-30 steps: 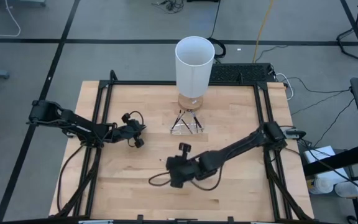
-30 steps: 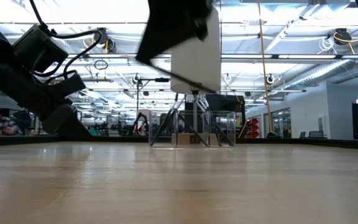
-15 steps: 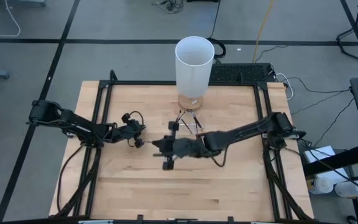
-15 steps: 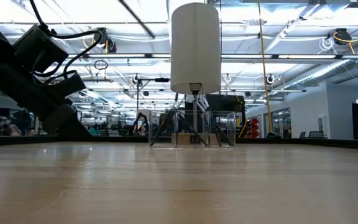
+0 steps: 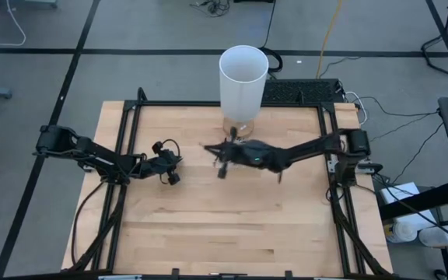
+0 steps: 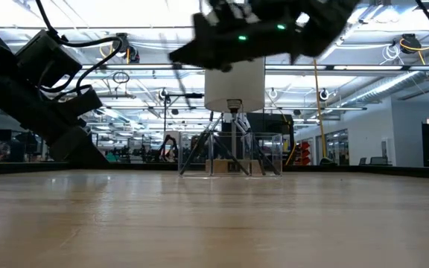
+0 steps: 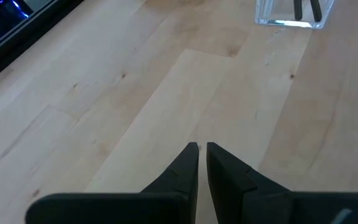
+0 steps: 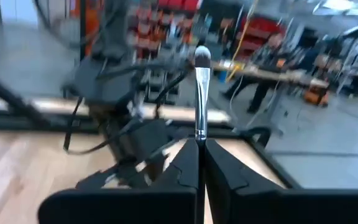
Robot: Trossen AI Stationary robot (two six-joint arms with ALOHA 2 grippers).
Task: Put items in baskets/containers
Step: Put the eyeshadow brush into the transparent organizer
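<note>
High view: the right pincer [image 5: 222, 158] hung above the desk [image 5: 208, 225] near the white cylinder [image 5: 243, 82]. Right wrist view: it pinched a pale-tipped stick [image 8: 201, 93]. Left wrist view: left pincer [image 7: 202, 149] nearly closed, empty; clear container [image 7: 289, 12] well apart

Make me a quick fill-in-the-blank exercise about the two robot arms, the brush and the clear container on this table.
1. The right claw is shut on a thin dark brush with a pale tip, while the left claw holds ___.
2. The small clear plastic container stands on the wooden table beside the tall ___ cylinder.
3. The arm stretched out towards the cylinder is the ___ arm.

Missing words: nothing; white; right
</note>
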